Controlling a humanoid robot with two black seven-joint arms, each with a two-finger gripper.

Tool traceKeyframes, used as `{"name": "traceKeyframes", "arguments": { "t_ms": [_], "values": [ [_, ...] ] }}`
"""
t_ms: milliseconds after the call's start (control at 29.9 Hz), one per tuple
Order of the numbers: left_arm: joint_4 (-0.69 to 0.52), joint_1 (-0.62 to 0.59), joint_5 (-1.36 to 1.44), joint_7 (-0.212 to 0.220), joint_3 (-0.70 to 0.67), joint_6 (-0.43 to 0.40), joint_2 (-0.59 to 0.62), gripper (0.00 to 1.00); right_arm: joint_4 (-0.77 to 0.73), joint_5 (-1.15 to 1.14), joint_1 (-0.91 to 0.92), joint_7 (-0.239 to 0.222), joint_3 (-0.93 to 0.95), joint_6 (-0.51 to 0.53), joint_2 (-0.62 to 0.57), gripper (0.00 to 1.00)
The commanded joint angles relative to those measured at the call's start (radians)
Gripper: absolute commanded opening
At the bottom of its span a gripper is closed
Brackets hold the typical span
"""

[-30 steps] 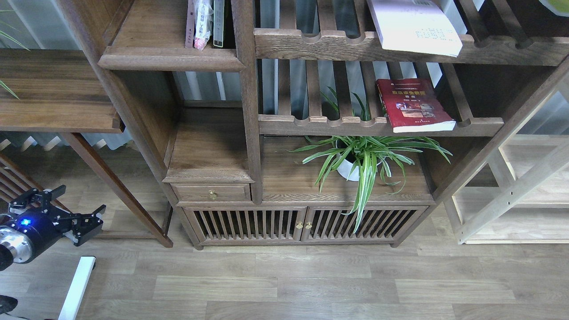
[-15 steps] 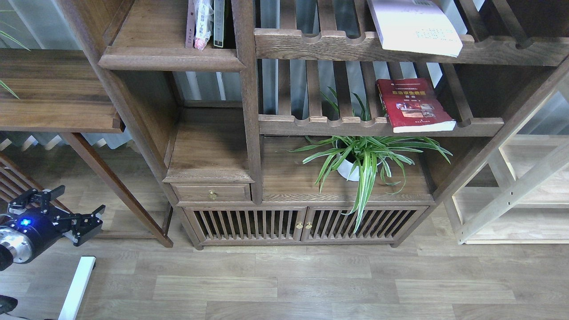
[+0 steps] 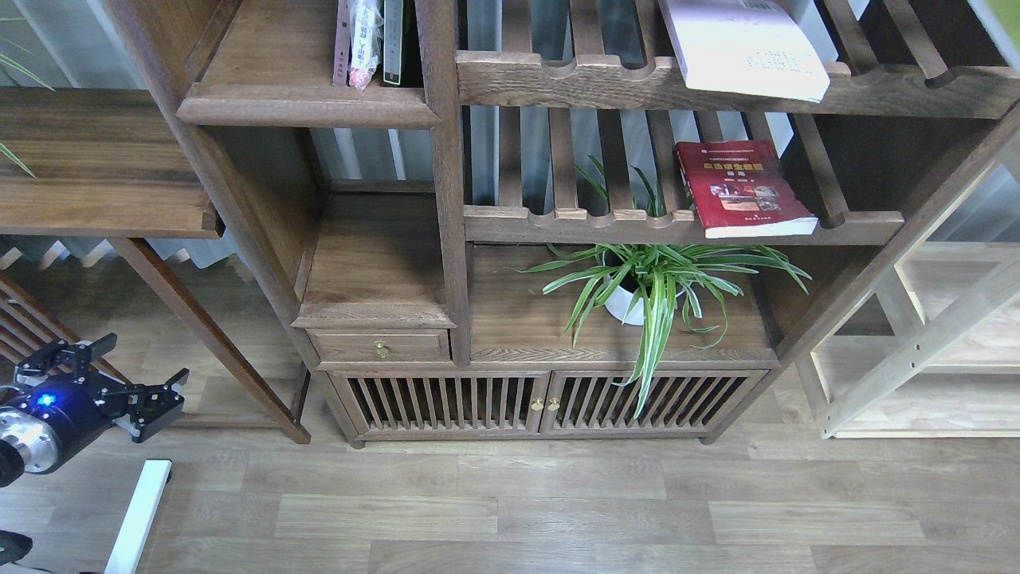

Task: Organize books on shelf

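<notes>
Left gripper point(image 3: 119, 375): hanging low at the left edge over the floor, its two fingers spread apart and gripping nothing (a blue light is glowing on the wrist behind it).
Right gripper: not showing anywhere in the head view.
Grippers counted: one in view.
Shelf point(image 3: 307, 100): one solid dark-brown board with a thick rounded lip, sitting up and to the right of the gripper, well apart from it.
Books standing on the shelf point(image 3: 366, 40): about three thin spines, upright at the board's right end against the post (their tops are being cut by the picture's edge, so the count is not sure).
White book point(image 3: 741, 48): one, lying flat on the upper slatted rack, overhanging its front rail.
Red book point(image 3: 741, 187): one, with yellow title, lying flat on the lower slatted rack.
Potted plant point(image 3: 653, 279): one, standing below the red book on the cabinet top.
Cabinet doors point(image 3: 542, 402): two slatted ones, both closed.
</notes>
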Motion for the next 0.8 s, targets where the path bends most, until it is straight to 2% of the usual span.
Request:
{"name": "traceKeyframes", "arguments": {
  "t_ms": [0, 201, 769],
  "values": [
    [0.000, 0.000, -0.003, 0.000, 0.000, -0.002, 0.000, 1.00, -0.002, 0.007, 0.000, 0.000, -0.030, 0.012, 0.000, 0.02],
    [0.000, 0.000, 0.000, 0.000, 0.000, -0.002, -0.005, 1.00, -0.005, 0.010, 0.017, 0.000, -0.101, 0.014, 0.000, 0.02],
    [0.000, -0.002, 0.000, -0.002, 0.000, -0.005, -0.013, 1.00, -0.063, 0.016, 0.218, 0.000, -0.406, 0.072, 0.000, 0.03]
  ]
}}
